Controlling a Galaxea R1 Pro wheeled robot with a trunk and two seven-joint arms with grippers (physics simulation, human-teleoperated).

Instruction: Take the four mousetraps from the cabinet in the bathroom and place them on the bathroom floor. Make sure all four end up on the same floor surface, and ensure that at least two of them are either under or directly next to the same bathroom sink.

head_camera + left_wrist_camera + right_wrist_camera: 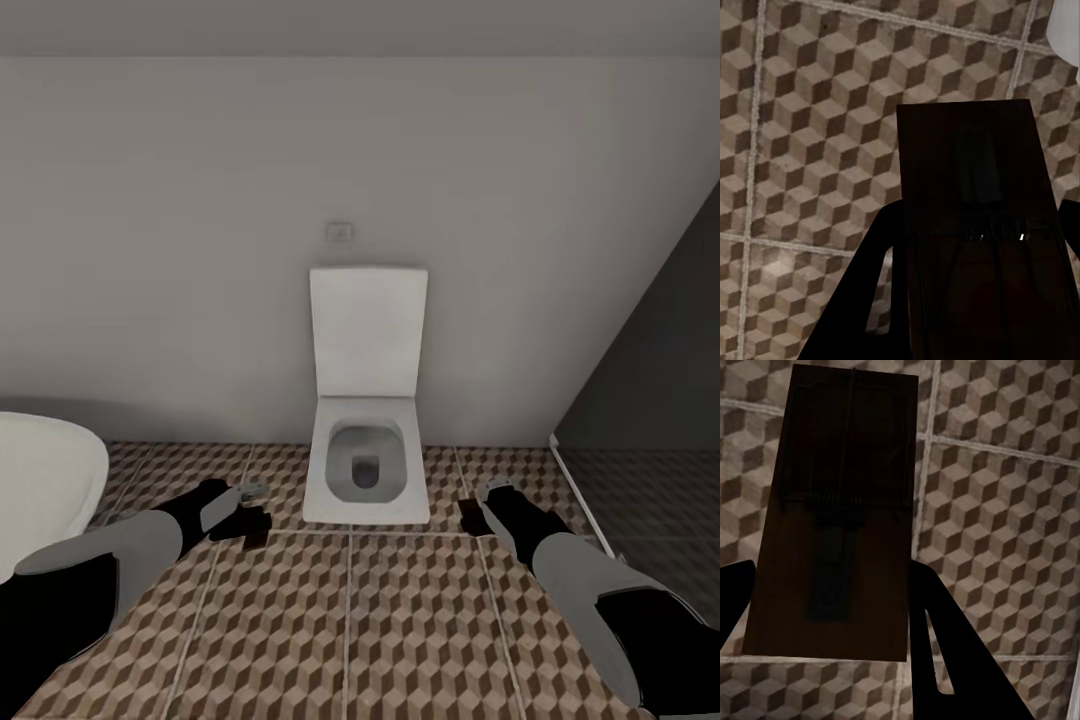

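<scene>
Here each gripper's fingers hold a mousetrap over the bathroom floor [350, 620]: left gripper [250, 510] with left mousetrap [975, 225], right gripper [478, 508] with right mousetrap [836, 510], flanking the toilet [366, 470].

A white toilet [366, 470] stood against a plain pale wall [180, 220], its square lid [368, 330] raised upright and its bowl open. A small flush plate [340, 232] sat on the wall just above the lid. At the left edge, the rounded white rim of a bathtub [45, 475] showed. On the right, a dark grey panel [650, 370] rose from a darker floor area.
</scene>
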